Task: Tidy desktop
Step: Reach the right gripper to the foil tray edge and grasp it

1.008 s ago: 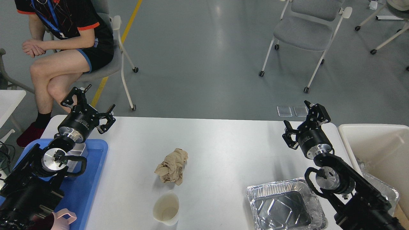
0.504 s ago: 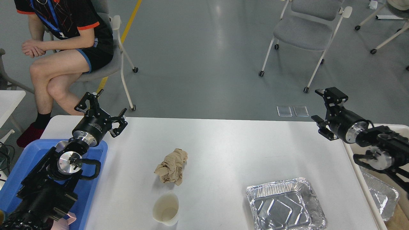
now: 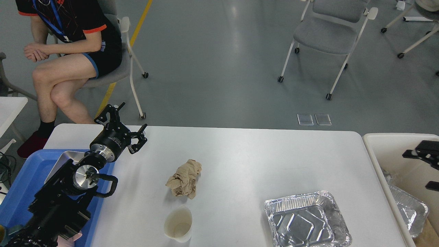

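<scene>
Right arm has swung out past the right edge of the large white rectangular desktop (image 3: 247, 161) in the last second; only a dark fragment of the right gripper (image 3: 425, 154) shows at the frame edge, over the cream plastic bin (image 3: 387, 144) beside the desktop; can't tell whether its fingers are apart or together, nor whether it carries anything. Left gripper (image 3: 125, 132) has advanced from the blue plastic tray (image 3: 24, 171) toward the desktop's far-left part; fingers spread wide, nothing between them, touching nothing.

Desktop fills the middle of view. Left on it: crumpled brown paper wad (image 3: 184, 178) near centre; white paper cup (image 3: 178, 224) just nearside of the wad, upright, apparently empty; square aluminium foil tray (image 3: 307, 223) at the near-right part of the desktop, empty. More foil trays (image 3: 408, 206) sit in the bin.

Judgement: the left arm is not lined up on the wad or cup; tidying is partway, three items to clear; the wad is soft, should pinch easily; the cup is light, could tip.
</scene>
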Controlling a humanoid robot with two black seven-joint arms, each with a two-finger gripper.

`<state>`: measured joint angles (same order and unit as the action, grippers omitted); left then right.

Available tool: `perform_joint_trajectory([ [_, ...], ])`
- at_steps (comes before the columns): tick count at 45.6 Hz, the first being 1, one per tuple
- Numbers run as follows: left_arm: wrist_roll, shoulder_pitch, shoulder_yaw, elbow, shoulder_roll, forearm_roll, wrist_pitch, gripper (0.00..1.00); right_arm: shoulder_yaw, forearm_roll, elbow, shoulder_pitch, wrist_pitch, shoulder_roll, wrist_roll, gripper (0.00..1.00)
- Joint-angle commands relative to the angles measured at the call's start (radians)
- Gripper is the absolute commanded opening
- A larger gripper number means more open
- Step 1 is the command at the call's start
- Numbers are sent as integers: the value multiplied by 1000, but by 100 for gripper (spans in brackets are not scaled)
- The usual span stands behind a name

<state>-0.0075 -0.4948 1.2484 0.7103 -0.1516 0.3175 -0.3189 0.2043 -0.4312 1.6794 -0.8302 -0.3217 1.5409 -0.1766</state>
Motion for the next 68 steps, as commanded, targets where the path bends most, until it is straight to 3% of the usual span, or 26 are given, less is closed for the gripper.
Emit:
perform_joint_trajectory([
  [1, -6, 2, -10, 0, 0, 0, 3, 97, 9, -21, 17, 0, -95, 143, 5, 100],
  [11, -11, 2, -7, 0, 0, 0, 18, 97, 10, -138, 6, 22, -99, 136, 8, 100],
  [27, -11, 42, -7, 0, -3, 0, 23, 97, 12, -493, -202, 148, -14, -315, 14, 100],
  [40, -11, 65, -7, 0, -16, 0, 23, 97, 10, -704, -308, 217, 10, -527, 17, 100],
  [68, -12, 88, -7, 0, -19, 9, 35, 97, 12, -719, -366, 256, 13, -666, 25, 100],
])
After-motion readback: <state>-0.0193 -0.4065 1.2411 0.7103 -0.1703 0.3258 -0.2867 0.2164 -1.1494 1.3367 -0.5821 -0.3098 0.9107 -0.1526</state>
